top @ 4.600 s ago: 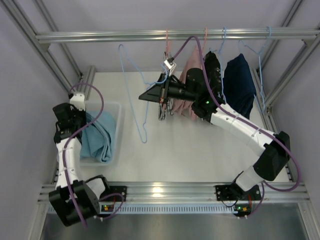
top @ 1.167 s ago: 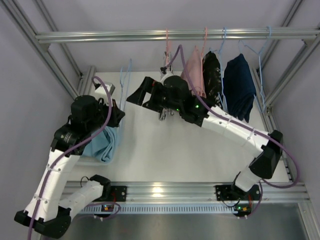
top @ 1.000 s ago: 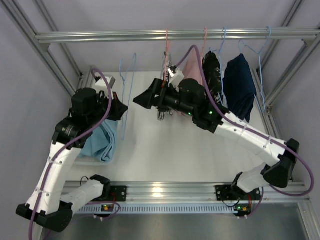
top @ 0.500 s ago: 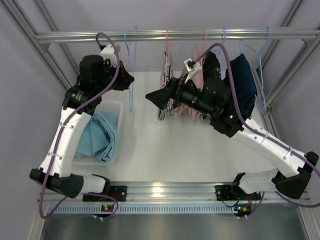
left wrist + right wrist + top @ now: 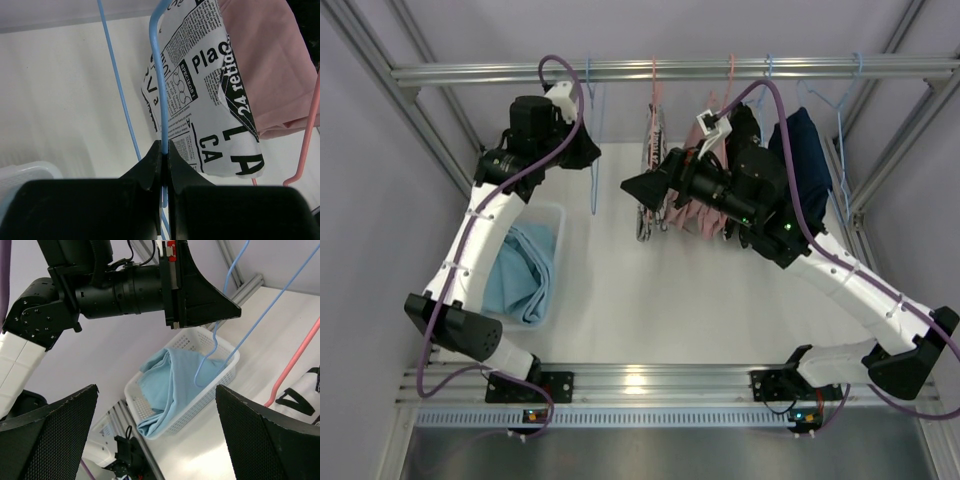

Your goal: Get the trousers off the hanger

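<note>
My left gripper is shut on the wire of an empty blue hanger, held up by the rail. The newsprint-patterned trousers hang on a pink hanger, and the dusty pink trousers hang just beyond them. In a white basket lie the light blue trousers. My right gripper stands open and empty just left of the newsprint trousers, facing the left gripper.
A black patterned garment and a dark navy one hang further right on the rail. Slanted frame posts close in both sides.
The left arm has risen from the basket to the rail, carrying the blue hanger up with it. The right arm has drawn back to the right, its gripper now open.
</note>
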`<state>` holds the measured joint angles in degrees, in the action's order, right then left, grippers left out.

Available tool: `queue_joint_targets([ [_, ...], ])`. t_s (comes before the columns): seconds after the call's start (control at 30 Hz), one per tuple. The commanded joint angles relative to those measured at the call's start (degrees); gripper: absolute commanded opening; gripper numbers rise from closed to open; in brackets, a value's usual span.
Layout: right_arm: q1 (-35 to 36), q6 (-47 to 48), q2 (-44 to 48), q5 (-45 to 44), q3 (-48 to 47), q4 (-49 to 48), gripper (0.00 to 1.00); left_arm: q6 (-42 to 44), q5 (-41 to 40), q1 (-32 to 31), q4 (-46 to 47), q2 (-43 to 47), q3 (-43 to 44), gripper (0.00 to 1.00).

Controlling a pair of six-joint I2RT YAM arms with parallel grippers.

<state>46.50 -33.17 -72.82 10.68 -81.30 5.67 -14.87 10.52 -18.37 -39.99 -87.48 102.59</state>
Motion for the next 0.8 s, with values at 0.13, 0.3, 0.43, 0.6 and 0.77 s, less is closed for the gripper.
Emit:
queue_joint_targets([
  [0.13, -2.1, 3.2, 2.3, -1.1, -0.2, 1.7, 1.0, -1.6, 0.3, 0.5, 4.4, -0.3, 1.0, 0.15],
  [0.3, -3.7, 4.7, 3.6, -1.8, 0.0, 2.3, 1.0, -0.7, 1.8, 0.5, 7.5, 5.1, -2.4, 0.61],
  [0.43, -5.0, 5.4, 4.9, -2.5, 0.5, 3.2, 0.99, 0.6, 2.0, 0.5, 9.2, 10.8, -4.5, 0.94],
  [0.6, -8.6, 3.3, 7.2, 2.1, 3.7, 1.1, 0.99, 3.3, 2.6, 0.5, 11.4, 21.0, -9.3, 0.99],
  [0.77, -14.8, -2.6, 4.9, 13.6, 4.4, -4.0, 0.88, 5.9, 3.5, 0.5, 10.8, 27.9, -13.9, 0.99],
])
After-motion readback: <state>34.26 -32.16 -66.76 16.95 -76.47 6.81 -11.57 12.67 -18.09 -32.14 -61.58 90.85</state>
